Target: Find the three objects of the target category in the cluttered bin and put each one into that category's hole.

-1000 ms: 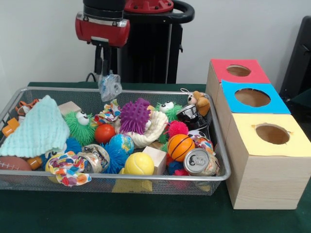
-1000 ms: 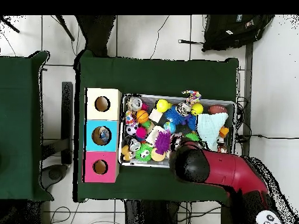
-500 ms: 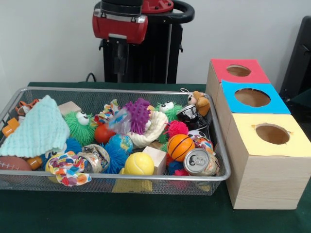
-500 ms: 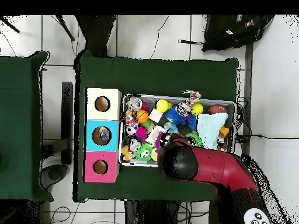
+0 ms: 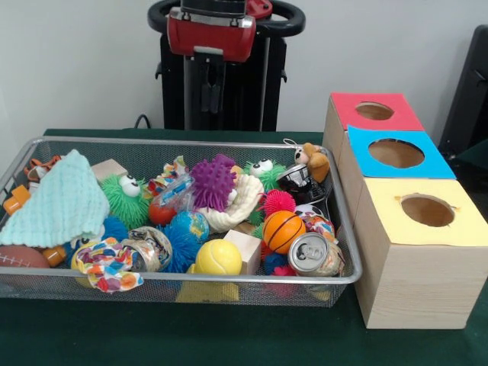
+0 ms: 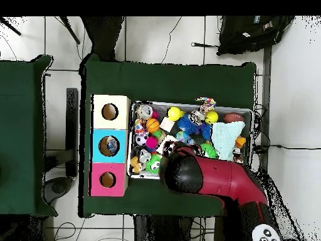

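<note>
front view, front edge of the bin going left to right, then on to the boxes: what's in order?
brown football → patterned crumpled wrapper → yellow ball → crushed can → yellow-topped box

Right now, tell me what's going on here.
The gripper hangs above the far side of the bin, with nothing visibly in it. The bin is packed with balls, toys and a can. Beside it stand the red box, blue box and yellow box.
</note>
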`<state>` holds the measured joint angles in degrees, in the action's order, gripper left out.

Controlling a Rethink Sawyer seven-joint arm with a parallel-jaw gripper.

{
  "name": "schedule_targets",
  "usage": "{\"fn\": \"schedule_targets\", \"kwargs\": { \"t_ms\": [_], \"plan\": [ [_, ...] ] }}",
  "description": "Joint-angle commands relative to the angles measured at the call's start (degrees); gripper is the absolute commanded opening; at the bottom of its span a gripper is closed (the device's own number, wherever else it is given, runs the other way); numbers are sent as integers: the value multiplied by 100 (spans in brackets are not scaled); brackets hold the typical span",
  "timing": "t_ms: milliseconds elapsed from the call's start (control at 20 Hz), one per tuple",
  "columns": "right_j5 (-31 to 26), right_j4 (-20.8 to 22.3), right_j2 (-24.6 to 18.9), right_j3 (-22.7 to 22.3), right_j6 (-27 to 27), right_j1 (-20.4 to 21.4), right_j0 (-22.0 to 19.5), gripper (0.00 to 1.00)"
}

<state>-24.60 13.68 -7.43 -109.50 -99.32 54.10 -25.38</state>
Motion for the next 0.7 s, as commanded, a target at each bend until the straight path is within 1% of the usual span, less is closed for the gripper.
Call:
{"fn": "schedule_targets", "kwargs": {
  "t_ms": [50,150,200,350,550,700],
  "plan": [
    [-281,-177,-37,-459,-671,-133,-18,0],
    [-143,-120,-29,-430,-633,-154,-55,0],
    [-75,-98,-56,-432,-590,-161,-96,100],
    [85,-16,-158,-434,-435,-170,-218,100],
    [113,60,-102,-314,-453,-193,-189,100],
    [124,60,-143,-230,-421,-275,-232,100]
  ]
}}
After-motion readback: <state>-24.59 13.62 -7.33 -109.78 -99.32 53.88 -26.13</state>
